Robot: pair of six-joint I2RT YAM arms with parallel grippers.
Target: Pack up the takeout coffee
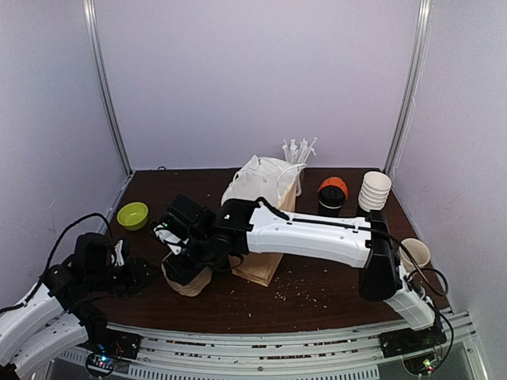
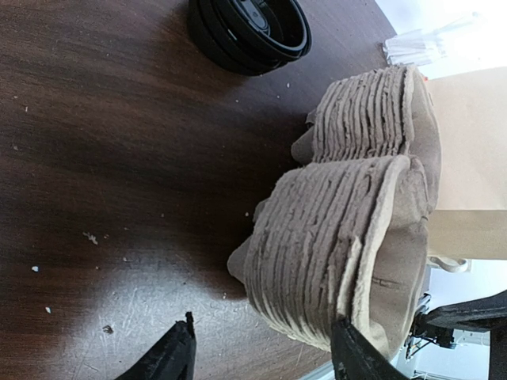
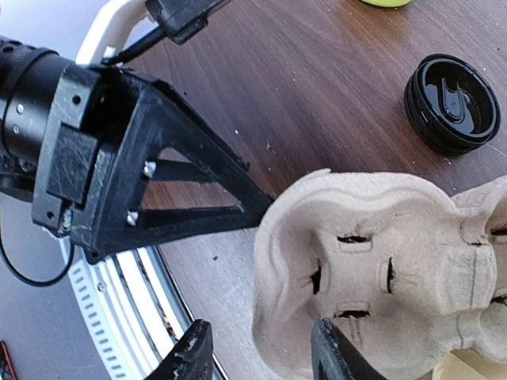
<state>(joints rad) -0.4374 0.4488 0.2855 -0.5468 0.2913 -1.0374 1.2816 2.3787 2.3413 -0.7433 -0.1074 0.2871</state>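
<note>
Paper bag and left gripper flank carrier stack; room toward black lids.

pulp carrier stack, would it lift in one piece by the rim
Probably light and stiff: the pulp carrier stack is thin moulded fibre. Separate nested layers show along its side, so a rim pinch may lift only some. Rough surface, unlikely to slip.

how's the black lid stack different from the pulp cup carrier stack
The black lid stack is glossy, round and low; the pulp cup carrier stack is tan, rough, lobed and taller. The lids stand apart from the paper bag; the carriers sit beside it. Both are nested stacks on the dark table.
</note>
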